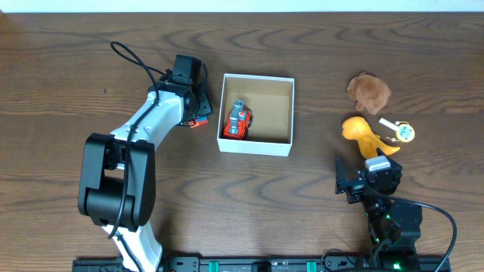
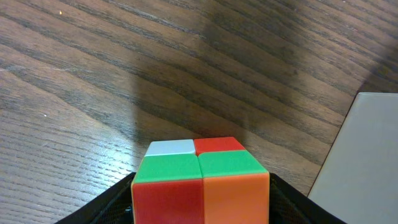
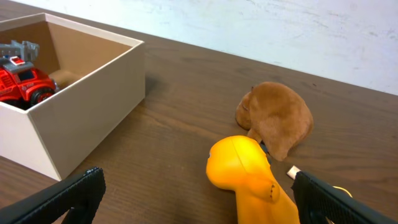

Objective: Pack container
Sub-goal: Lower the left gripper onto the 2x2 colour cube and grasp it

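Counter (image 1: 68, 60): dark brown wood, strong wavy grain, matte. L arm (image 1: 144, 128), white shell w/ black joints, reaches up toward the container (image 1: 255, 145).

Container: square, shallow cardboard box w/ smooth white outer walls, tan-brown inside and an open top, sitting mid-counter. L pincer (image 2: 202, 186) is just beside its left wall, outside the box. In the left wrist view that pale wall fills the right edge. R pincer (image 3: 198, 180) is well apart from the box, low on the counter's right side, w/ the box ahead & to its left. Its black fingers (image 3: 62, 199) are spread wide, nothing btw them.

Brown plush (image 3: 277, 118): fuzzy rounded lump, just beside the yellow toy (image 3: 249, 174). That toy is smooth and shiny, w/ a bulbous end & a narrower neck.

Red toy truck (image 1: 237, 121): hard plastic w/ grey parts, lying inside the box near its left wall.

Puzzle cube (image 2: 199, 165): glossy plastic, 2x2 tiles, green, red & white on top, red & orange on the near face. L pincer is part open around it. Can't tell if it touches the counter.

Small white & yellow item (image 1: 399, 130) sits near the yellow toy, too small to make out.
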Available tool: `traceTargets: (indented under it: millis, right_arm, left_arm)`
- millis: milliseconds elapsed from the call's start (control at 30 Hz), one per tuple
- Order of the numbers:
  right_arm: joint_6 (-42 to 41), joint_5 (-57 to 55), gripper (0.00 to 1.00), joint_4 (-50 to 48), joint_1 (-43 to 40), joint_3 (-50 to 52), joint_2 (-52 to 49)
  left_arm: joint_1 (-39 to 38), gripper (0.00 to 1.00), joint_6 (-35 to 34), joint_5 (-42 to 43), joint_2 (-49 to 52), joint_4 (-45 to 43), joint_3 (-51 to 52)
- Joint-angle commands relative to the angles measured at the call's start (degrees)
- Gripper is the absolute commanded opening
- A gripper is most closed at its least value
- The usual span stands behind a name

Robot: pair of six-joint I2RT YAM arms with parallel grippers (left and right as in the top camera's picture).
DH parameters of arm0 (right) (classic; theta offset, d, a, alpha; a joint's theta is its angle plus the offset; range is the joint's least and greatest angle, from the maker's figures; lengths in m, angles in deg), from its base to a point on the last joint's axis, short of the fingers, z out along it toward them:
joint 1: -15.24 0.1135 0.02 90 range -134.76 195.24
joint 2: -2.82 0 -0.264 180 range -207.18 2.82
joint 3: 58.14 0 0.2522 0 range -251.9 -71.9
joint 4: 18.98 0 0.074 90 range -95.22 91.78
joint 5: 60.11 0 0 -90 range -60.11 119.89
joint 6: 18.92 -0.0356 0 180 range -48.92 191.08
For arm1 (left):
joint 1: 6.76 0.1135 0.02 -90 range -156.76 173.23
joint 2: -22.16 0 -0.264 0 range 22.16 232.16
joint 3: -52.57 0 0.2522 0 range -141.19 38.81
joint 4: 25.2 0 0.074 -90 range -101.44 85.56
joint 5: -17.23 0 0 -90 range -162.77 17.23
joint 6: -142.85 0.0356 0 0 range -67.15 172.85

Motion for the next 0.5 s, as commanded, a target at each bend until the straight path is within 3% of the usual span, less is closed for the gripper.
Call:
traceTargets:
  millis: [0,467]
  right_arm:
    - [-0.61,0.37,0.99,0.2,-0.68,0.11,0.31]
    - [-0.61,0.37,0.99,0.2,-0.68,0.11,0.31]
  left_arm:
    - [0.02,0.62,-0.31,-0.07,0.74,0.22,-1.03]
    - [0.04,0.62,-0.04,-0.33,0.74,2.08,-0.98]
